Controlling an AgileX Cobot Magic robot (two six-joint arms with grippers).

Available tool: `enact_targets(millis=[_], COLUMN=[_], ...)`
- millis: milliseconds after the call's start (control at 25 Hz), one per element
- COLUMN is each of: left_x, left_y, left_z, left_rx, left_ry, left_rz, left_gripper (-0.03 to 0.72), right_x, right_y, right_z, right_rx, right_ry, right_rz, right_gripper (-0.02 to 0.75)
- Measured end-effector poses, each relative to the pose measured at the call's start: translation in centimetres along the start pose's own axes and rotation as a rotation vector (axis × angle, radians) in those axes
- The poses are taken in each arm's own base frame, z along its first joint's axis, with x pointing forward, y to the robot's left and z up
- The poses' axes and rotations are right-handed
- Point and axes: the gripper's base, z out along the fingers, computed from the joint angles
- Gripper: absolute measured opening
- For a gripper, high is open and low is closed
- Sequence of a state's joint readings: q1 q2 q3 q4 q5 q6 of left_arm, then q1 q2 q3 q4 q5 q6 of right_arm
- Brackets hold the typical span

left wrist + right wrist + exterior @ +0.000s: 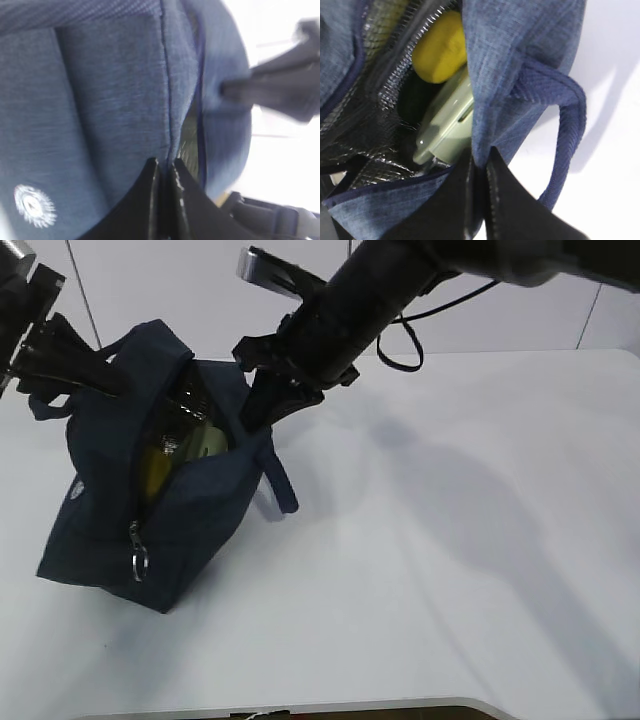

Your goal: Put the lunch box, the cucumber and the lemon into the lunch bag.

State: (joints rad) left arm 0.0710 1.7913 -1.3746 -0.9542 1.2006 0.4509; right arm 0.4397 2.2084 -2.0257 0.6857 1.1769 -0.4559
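Note:
The dark navy lunch bag (120, 530) stands tilted on the white table with its zipper open and its foil lining showing. Inside it lie the yellow lemon (440, 47) and the sage-green lid of the lunch box (447, 125). A dark, shadowed shape sits beside them, and I cannot tell whether it is the cucumber. My left gripper (164, 162) is shut on the bag's left rim seam, seen in the exterior view as the left gripper (100, 375). My right gripper (480, 152) is shut on the bag's right wall by a loop handle (570, 145); it is the right gripper (262, 410) from outside.
The white table (450, 570) spreads to the right and front of the bag. A metal zipper ring (138, 562) hangs at the bag's near end. A round white logo (34, 206) marks its side. The right arm's black cable (400, 350) loops above the table.

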Motion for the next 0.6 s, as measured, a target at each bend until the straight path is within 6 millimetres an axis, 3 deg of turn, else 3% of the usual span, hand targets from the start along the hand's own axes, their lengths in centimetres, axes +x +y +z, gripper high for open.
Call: enact_targets(millis=[400,600], left_x=[0.9,0.8], left_y=[-4.0,-5.9], left_z=[3.2,5.2], left_rx=[0.099,0.11], left_ry=[0.049,-0.016], left_rz=[0.051,0.068], left_gripper=[-0.014,-0.014], right_x=[0.6,0.7], right_y=[2.1,2.4], right_z=[-7.9,-9.3], right_rx=[0.36,0.422], right_ry=[0.05,0.045], right_rz=[-0.056,-0.067], right_gripper=[0.015,0.015])
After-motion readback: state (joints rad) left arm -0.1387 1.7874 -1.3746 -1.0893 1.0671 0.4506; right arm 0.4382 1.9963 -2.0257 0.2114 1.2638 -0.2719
